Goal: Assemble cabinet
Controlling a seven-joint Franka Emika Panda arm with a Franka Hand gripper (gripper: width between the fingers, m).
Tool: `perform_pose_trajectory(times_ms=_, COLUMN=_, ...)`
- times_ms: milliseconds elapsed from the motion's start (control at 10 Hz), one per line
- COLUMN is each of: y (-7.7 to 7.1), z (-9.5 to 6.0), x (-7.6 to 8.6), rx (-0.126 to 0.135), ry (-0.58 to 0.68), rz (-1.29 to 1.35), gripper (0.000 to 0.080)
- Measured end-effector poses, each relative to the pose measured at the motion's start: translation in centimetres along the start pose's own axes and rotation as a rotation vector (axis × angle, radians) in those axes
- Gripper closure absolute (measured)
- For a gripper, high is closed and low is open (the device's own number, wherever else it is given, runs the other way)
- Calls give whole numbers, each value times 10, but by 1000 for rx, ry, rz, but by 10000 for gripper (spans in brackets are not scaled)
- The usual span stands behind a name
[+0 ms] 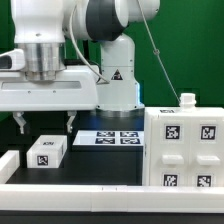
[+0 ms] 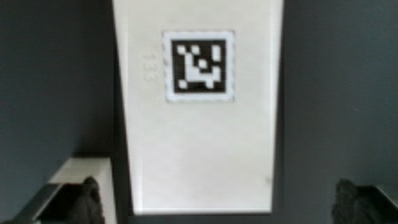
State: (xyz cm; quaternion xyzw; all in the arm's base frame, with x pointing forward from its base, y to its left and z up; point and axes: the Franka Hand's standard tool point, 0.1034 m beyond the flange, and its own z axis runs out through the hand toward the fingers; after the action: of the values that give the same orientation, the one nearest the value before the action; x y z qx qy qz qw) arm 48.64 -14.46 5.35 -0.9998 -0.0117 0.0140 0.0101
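The gripper (image 1: 45, 124) hangs above a small white block (image 1: 47, 151) on the dark table (image 1: 100, 163). Its jaws are spread wide and hold nothing, and the fingertips are clear of the block. In the wrist view the block (image 2: 199, 120) shows 1 tag and lies between the 2 dark fingers (image 2: 71, 200). The cabinet (image 1: 184, 146) stands upright at the exterior view's right, well apart from the gripper, with 4 tags on its front. The marker board (image 1: 110, 138) lies flat between block and cabinet.
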Motion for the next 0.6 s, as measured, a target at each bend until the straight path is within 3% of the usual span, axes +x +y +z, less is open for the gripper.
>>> perform_pose_trajectory(times_ms=600, y=-1, z=24, x=-13, rx=-3, ry=-28, rz=-10, gripper=150)
